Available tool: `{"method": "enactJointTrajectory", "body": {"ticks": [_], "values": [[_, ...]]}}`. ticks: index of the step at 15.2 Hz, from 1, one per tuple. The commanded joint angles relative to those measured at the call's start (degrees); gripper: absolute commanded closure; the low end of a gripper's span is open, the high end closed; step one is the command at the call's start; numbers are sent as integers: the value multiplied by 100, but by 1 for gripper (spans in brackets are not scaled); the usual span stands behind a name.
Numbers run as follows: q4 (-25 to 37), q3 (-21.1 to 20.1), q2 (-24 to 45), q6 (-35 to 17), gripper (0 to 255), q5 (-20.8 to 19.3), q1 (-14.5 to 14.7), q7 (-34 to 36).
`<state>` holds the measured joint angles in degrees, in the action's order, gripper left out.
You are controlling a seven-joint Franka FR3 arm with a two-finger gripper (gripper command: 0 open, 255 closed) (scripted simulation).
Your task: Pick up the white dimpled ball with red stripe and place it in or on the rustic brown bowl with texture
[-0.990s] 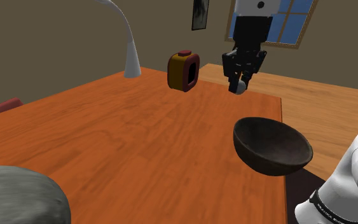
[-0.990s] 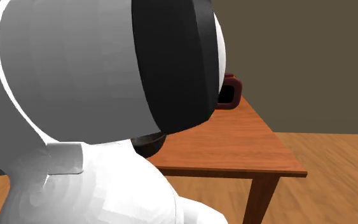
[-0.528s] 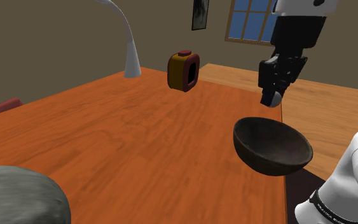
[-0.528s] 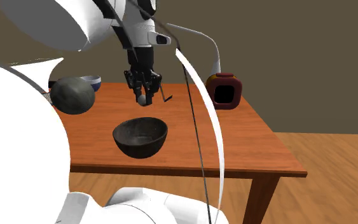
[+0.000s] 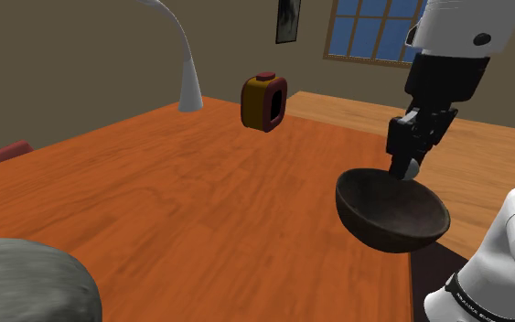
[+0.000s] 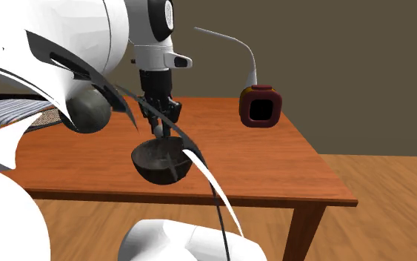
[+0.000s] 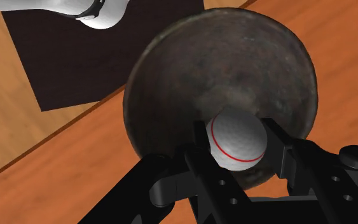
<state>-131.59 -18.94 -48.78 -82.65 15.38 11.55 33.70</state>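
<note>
The white ball with a thin red stripe (image 7: 236,139) sits clasped between my black fingers, directly over the inside of the dark brown bowl (image 7: 171,70). In the shoulder view my gripper (image 5: 409,170) hangs just above the bowl's far rim (image 5: 365,174), with a sliver of the ball (image 5: 413,168) showing at its tip. The second exterior view has the gripper (image 6: 159,132) dipping to the bowl's (image 6: 162,167) top, the ball (image 6: 158,132) pale between the fingers. The bowl stands near the table's edge close to the stand.
A red and yellow box-like object with a dark opening (image 5: 264,101) and a white lamp (image 5: 187,78) stand at the table's far side. A grey rounded lump (image 5: 26,279) lies at the shoulder view's lower left. The table edge (image 5: 407,265) runs just beside the bowl.
My gripper has carried the ball from near the red and yellow object toward the stand and lowered it, ending just over the bowl.
</note>
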Motion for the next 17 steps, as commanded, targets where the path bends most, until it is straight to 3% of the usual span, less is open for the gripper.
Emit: {"method": "enactJointTrajectory", "body": {"ticks": [1, 7, 15, 16, 17], "values": [[-181, -22, -62, -120, 255, 27, 16, -13], [-718, -112, -200, -520, 255, 119, 63, -51], [-717, -112, -200, -519, 255, 119, 63, -51], [-717, -112, -200, -519, 0, 119, 63, -51], [-717, -112, -200, -519, 0, 119, 63, -51]]}}
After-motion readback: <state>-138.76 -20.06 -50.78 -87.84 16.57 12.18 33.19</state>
